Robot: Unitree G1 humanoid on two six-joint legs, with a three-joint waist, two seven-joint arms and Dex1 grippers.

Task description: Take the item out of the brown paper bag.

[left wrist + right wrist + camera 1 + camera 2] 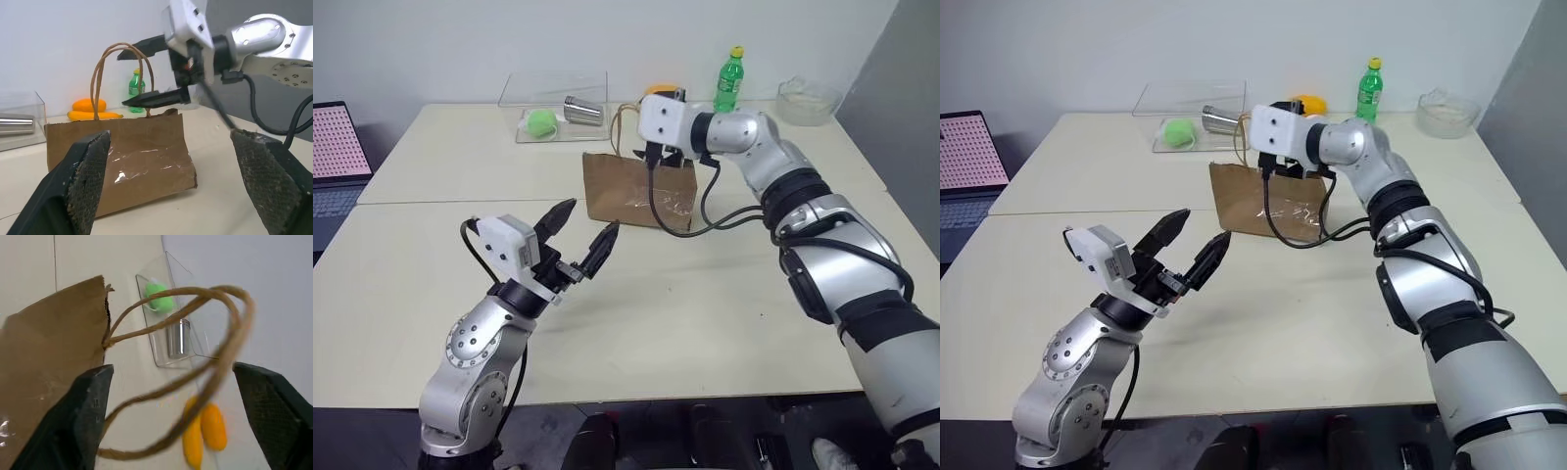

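— Bag first: where do we see the brown paper bag (638,192)?
— Past the middle of the surface (431,166), standing upright, its tan loop handles (121,73) rising from the top edge. The ketchup-style bottle we cannot see; the bag's walls hide whatever is inside.

— Going left to right, what do we have?
— At about nine o'clock, a laptop (335,157) sits at the surface's edge. Our left hand (579,233) hangs at about seven o'clock from the bag, well apart from it, fingers (85,181) spread wide and holding nothing. At about eleven o'clock from the bag stands a clear box (553,103) with a green ball (541,121) and a metal cup (583,111) in it.

— And the right hand?
— Our right hand (146,73) is at the bag's top edge. From the left wrist, its two black fingers stand apart on either side of the handles, holding nothing. From its own wrist, the handles loop between the fingers (83,416); we cannot tell whether they touch.

— Beyond the bag?
— Something yellow-orange (90,108) lies just behind it at twelve o'clock, a green soda bottle (729,81) at one o'clock, and a clear bowl (808,100) at two o'clock.
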